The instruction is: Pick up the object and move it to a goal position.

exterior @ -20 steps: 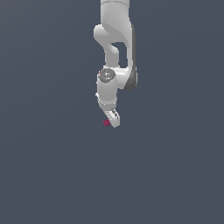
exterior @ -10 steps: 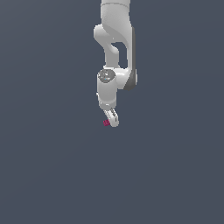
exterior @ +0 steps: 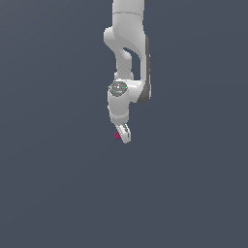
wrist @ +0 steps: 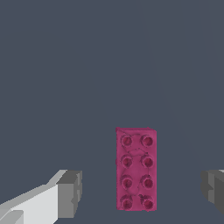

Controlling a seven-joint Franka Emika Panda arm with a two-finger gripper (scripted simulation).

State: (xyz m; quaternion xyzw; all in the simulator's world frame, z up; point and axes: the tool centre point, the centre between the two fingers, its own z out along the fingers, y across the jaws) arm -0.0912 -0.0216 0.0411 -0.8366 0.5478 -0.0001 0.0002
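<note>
Between the gripper's [wrist: 140,194] two grey fingertips [wrist: 70,194] lay the magenta studded brick [wrist: 136,169], flat on the plain grey floor [wrist: 87,65] with its eight studs facing the wrist camera. The jaws stood wide apart, and neither pad touched the brick. Seen from the exterior view, the white Panda arm [exterior: 127,58] hung down from above, and the brick [exterior: 117,136] showed as a tiny pink speck just beside the gripper's [exterior: 124,135] tip.
</note>
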